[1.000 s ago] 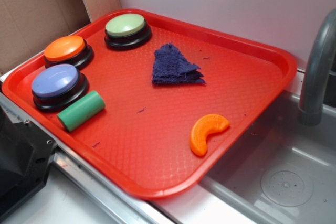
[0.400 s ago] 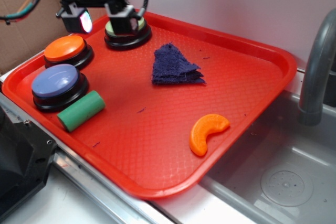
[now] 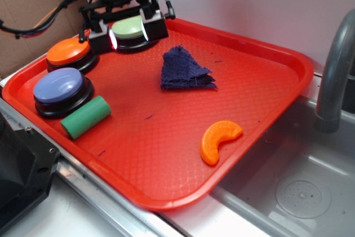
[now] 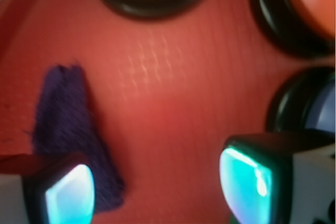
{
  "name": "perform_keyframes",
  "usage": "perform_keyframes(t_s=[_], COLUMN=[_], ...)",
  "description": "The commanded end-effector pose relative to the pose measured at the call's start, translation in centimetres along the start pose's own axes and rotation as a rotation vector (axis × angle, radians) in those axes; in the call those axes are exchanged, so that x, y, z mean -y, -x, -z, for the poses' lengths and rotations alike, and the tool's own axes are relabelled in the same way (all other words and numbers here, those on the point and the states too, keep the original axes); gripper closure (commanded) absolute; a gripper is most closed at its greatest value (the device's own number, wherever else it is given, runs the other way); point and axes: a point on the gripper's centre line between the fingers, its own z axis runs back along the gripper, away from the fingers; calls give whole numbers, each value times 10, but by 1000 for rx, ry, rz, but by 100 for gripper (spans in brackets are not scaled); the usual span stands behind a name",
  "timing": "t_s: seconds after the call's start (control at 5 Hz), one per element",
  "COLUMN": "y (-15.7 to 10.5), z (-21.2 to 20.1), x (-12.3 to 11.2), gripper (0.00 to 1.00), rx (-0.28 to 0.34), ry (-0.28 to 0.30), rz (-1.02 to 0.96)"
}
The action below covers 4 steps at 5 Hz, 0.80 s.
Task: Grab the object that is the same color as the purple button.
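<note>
The object, a small dark purple knitted cloth, lies folded near the middle of the red tray; the wrist view has it at the left, partly behind one fingertip. The purple button sits at the tray's left edge, and its black rim shows at the right of the wrist view. My gripper hangs open over bare tray in front of the light green button at the tray's back left, up and left of the cloth. Nothing is between its glowing fingertips, only bare tray.
An orange button stands behind the purple one. A green cylinder lies in front of the purple button. An orange crescent rests near the tray's front right rim. A grey faucet and sink are at the right.
The gripper came into view at the back left and has moved right and down, to over the bare tray in front of the green button. The cloth and other items have stayed put.
</note>
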Motion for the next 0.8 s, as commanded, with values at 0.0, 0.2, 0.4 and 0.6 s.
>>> perform_keyframes(t_s=[0.0, 0.2, 0.4, 0.6], y=[-8, -8, -15, -11], z=[-16, -16, 20, 40], x=[-1, -1, 12, 28], gripper=[0, 0, 0, 0], rx=[43, 43, 69, 42], ry=[51, 51, -11, 37], rz=[-4, -4, 13, 65])
